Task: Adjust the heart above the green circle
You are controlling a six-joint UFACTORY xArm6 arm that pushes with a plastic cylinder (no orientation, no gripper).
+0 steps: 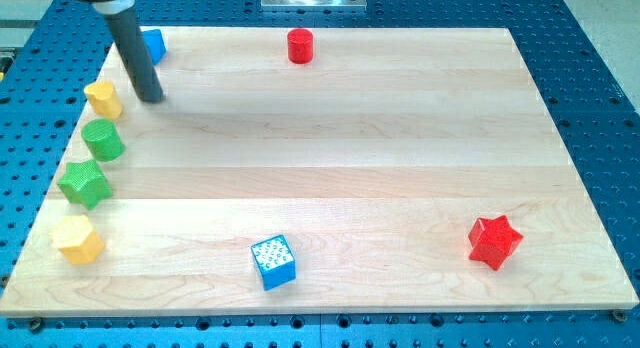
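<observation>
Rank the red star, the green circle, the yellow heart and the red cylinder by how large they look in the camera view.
Largest to smallest:
1. red star
2. green circle and yellow heart, which look about alike, so I won't split them
3. red cylinder
The star sits nearer the view's bottom, so closeness may inflate it.

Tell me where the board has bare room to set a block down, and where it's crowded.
Free: the wide middle between the red cylinder, blue cube and red star. Crowded: the view's left edge, with yellow heart, green circle, green star, yellow hexagon and my tip.
</observation>
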